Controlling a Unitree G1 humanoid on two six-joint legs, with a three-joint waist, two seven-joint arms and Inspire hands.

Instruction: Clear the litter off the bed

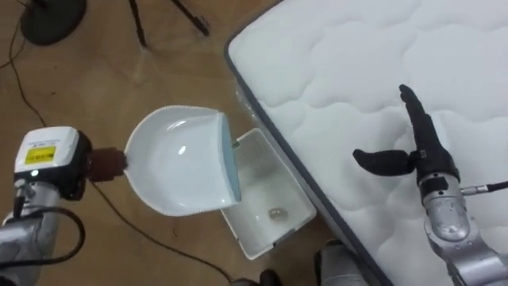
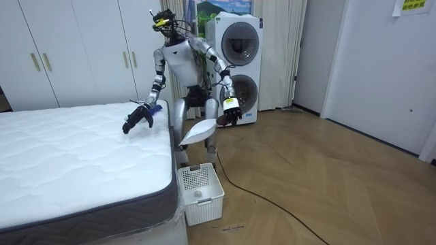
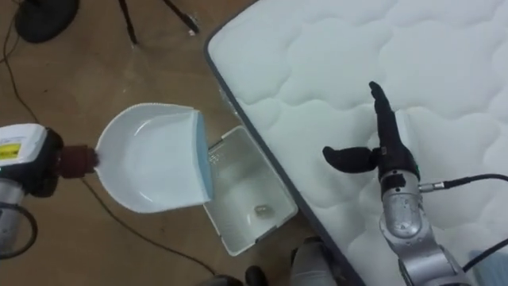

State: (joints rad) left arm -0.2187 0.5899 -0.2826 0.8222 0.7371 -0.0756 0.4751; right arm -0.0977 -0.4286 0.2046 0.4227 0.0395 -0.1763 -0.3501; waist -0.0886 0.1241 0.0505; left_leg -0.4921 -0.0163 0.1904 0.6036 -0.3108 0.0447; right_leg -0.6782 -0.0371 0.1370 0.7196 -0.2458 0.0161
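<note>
Dustpan [image 1: 178, 163] — clasped in curled fingers of left hand [image 2: 230, 114], tipped over basket [image 1: 266, 245] beside bed [image 1: 373, 63]; right hand [image 1: 425, 155] hovered above bed, fingers straight, thumb splayed — risk: pan overhung basket rim, contents could hit floor [image 1: 95, 87].

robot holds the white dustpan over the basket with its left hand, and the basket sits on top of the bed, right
Not quite: the basket stands on the floor beside the bed, not on it, as the room view shows. The left hand does hold the white dustpan over it.
</note>
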